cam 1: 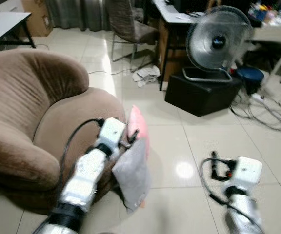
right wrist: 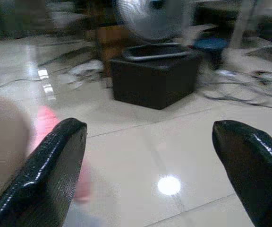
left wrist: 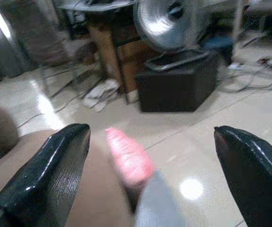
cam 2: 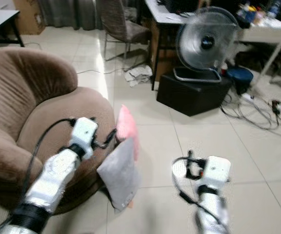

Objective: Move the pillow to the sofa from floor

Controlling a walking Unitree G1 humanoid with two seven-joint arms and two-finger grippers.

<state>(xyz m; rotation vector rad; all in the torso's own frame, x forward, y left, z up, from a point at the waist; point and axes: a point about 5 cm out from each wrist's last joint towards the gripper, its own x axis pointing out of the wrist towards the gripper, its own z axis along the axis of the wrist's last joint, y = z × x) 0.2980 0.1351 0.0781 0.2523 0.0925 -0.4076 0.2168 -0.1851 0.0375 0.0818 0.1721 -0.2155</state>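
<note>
— At the front edge of the sofa (cam 1: 28, 122), item one?
— Pillow (cam 1: 133, 168), grey with a pink part at the top. It stands on edge on the tiled floor (cam 1: 189, 141) and leans against the sofa's rounded brown seat. It is not on the seat.

— Item two, left claw (left wrist: 150, 156)?
— Fingers spread wide, holding nothing. The pillow's pink top sits between them in the left wrist view; contact cannot be judged. From the head views the left arm reaches over the seat front, its wrist just beside the pillow's upper edge.

— Item three, right claw (right wrist: 150, 156)?
— Also spread wide, nothing in it. It hangs over bare floor to the right of the pillow, well apart from it. Pictures are blurred.

— Surroundings?
— Fan (cam 1: 218, 41) standing on a black box (cam 1: 201, 92). Cables (cam 1: 267, 114) on the floor to its right. Chair (cam 1: 128, 24) and crumpled cloth (cam 1: 148, 75) farther back. White worktop (cam 1: 277, 29) with clutter behind the fan; a second worktop (cam 1: 1, 24) at far left behind the sofa.
</note>
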